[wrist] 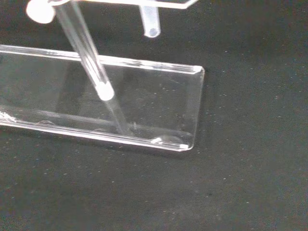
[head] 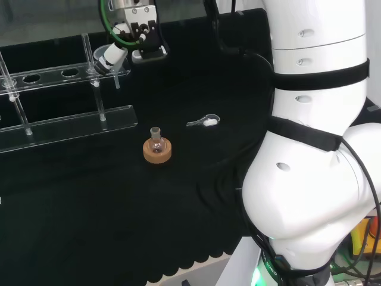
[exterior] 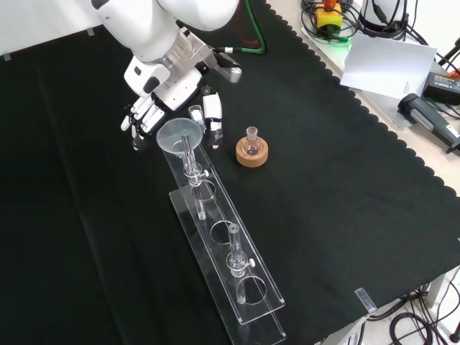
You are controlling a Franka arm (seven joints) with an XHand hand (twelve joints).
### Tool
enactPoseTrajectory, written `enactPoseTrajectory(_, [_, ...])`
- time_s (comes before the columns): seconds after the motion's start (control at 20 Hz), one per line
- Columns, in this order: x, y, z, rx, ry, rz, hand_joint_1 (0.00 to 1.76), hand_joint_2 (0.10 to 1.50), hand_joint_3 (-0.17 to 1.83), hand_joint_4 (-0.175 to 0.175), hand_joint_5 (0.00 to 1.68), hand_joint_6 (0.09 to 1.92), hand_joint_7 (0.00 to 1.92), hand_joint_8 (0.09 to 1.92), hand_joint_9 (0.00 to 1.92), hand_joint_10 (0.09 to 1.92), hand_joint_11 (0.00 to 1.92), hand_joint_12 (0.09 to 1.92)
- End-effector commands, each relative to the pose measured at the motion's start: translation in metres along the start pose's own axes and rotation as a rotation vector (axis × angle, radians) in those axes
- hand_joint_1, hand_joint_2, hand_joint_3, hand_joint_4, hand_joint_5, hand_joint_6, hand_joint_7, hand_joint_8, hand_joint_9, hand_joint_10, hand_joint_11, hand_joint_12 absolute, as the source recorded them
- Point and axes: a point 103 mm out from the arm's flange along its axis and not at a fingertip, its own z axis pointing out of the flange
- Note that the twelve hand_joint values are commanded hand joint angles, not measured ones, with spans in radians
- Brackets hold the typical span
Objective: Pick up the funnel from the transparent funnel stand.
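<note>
Front view showed the hand (exterior: pixel 154 108) right behind the funnel (exterior: pixel 177 136), fingers spread on both sides, not pinching; its stem pointed down through the stand (exterior: pixel 237 269).

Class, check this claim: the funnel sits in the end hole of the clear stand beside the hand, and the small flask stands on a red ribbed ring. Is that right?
Not quite. The funnel does sit in the end hole of the clear stand beside the hand, but the small flask stands on a cork ring, not a red ribbed one. The front view shows this.
</note>
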Motion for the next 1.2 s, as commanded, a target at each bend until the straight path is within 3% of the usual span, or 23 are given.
enactPoseTrajectory(0.05, [-0.0083, 0.0031, 0.0002, -0.005, -0.006, 0.006, 0.50, 0.73, 0.03, -0.083, 0.03, 0.09, 0.20, 0.54, 0.00, 0.72, 0.00, 0.09])
enactPoseTrajectory(0.2, [-0.0061, 0.0043, -0.0004, -0.018, -0.010, -0.011, 0.51, 0.73, 0.04, -0.081, 0.04, 0.09, 0.21, 0.55, 0.00, 0.74, 0.00, 0.09])
enactPoseTrajectory(0.45, [-0.0066, 0.0064, -0.0029, -0.031, -0.001, 0.004, 0.51, 0.74, 0.04, -0.074, 0.09, 0.09, 0.29, 0.55, 0.00, 0.84, 0.00, 0.09])
enactPoseTrajectory(0.7, [-0.0074, 0.0067, -0.0026, -0.031, 0.011, 0.010, 0.52, 0.73, 0.06, -0.064, 0.18, 0.09, 0.37, 0.52, 0.06, 0.85, 0.00, 0.32])
enactPoseTrajectory(1.05, [-0.0087, 0.0058, 0.0010, -0.030, 0.013, 0.014, 0.52, 0.74, 0.07, -0.054, 0.26, 0.09, 0.45, 0.51, 0.12, 0.83, 0.00, 0.39])
enactPoseTrajectory(1.2, [-0.0059, 0.0049, 0.0017, -0.051, 0.018, 0.039, 0.52, 0.74, 0.07, -0.044, 0.30, 0.09, 0.49, 0.50, 0.14, 0.82, 0.00, 0.40])
